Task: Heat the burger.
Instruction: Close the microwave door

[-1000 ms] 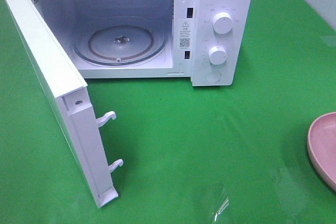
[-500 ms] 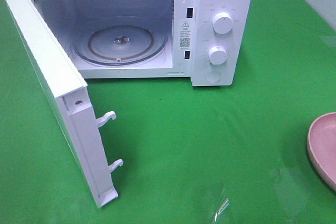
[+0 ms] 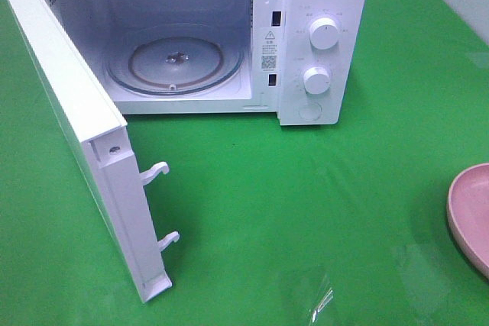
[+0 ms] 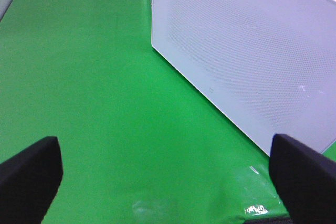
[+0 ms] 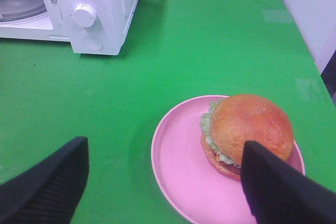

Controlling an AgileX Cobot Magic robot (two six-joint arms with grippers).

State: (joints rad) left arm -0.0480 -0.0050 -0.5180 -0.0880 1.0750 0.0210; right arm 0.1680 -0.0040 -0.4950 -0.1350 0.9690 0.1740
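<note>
You have a green-covered counter [image 3: 321,188]. A white microwave [image 3: 321,5], door open, sits at its back. A pink plate [image 3: 470,215] lies at its right edge.

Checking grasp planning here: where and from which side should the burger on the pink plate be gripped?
Probably across the bun halves at the burger's sides, coming down from above: it sits upright on the pink plate, toward one edge, and the right gripper's open fingers hang above it.

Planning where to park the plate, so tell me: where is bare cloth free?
Bare green cloth spans between the microwave front, its open door and the pink plate. The glass turntable inside is empty. It is tight beside the door's latch hooks, and the burger fills much of the plate.
</note>
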